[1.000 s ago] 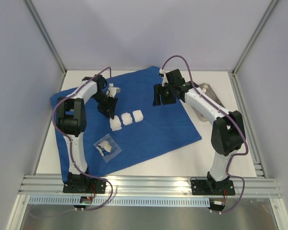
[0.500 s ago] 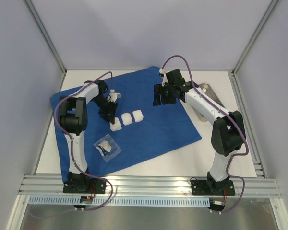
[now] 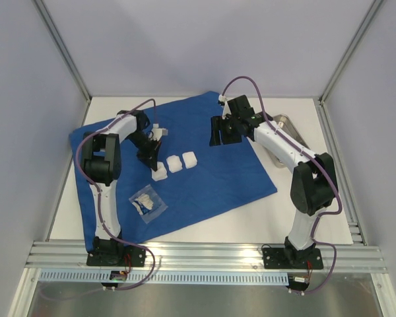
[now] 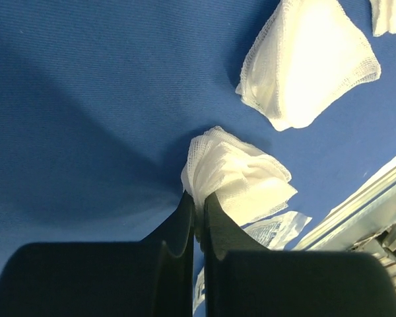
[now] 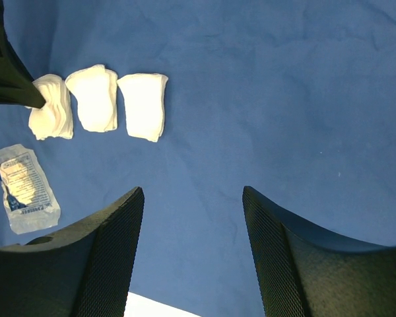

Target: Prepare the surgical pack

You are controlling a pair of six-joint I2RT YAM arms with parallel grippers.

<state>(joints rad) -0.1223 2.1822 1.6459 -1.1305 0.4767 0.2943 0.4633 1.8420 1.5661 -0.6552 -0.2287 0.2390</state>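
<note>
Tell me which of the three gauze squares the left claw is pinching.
The leftmost gauze square, nearest the plastic packet; the other two lie untouched.

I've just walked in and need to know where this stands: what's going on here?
The left claw is shut on the edge of the leftmost white gauze square, one of three in a row on the spread royal-blue cloth drape. The right claw hovers open above the drape, holding nothing. A clear plastic packet lies on the drape nearer the arms. The steel tray sits off the drape to the right.
</note>
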